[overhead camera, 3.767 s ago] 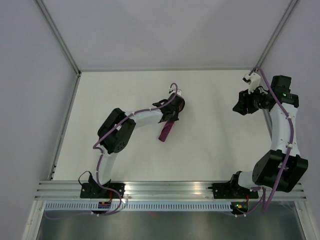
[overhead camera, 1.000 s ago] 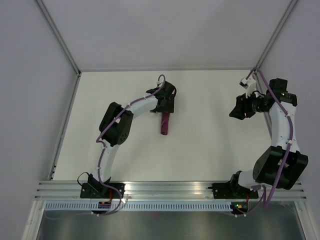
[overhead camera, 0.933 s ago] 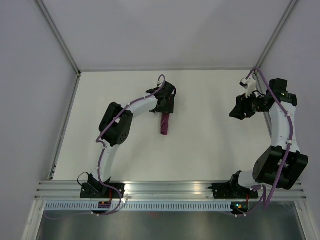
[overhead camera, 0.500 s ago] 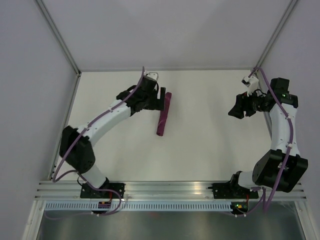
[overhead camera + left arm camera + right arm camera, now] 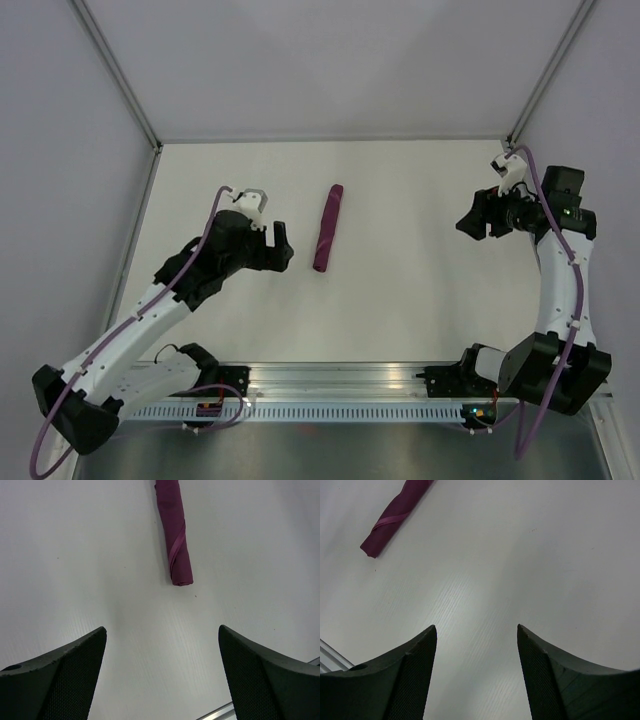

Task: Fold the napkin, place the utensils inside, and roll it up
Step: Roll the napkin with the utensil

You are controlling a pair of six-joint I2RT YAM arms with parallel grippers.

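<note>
The plum-purple napkin (image 5: 327, 228) lies rolled into a slim tube on the white table, running near to far at mid-table. It also shows in the left wrist view as the napkin (image 5: 174, 535) and at the top left of the right wrist view as the napkin (image 5: 395, 516). The utensils are out of sight. My left gripper (image 5: 281, 247) sits just left of the roll, apart from it, jaws open and empty (image 5: 161, 630). My right gripper (image 5: 472, 222) hangs far to the right, also open with nothing between its fingers (image 5: 476, 627).
The white table (image 5: 400, 290) is bounded by a metal rail (image 5: 340, 375) at the near edge and grey walls on the other sides. A strip of that rail shows in the left wrist view (image 5: 216, 713).
The left arm let go of the rolled napkin and drew back toward the near left, its jaws widening. The roll stays on the table. The right gripper opened wider, staying in place.
</note>
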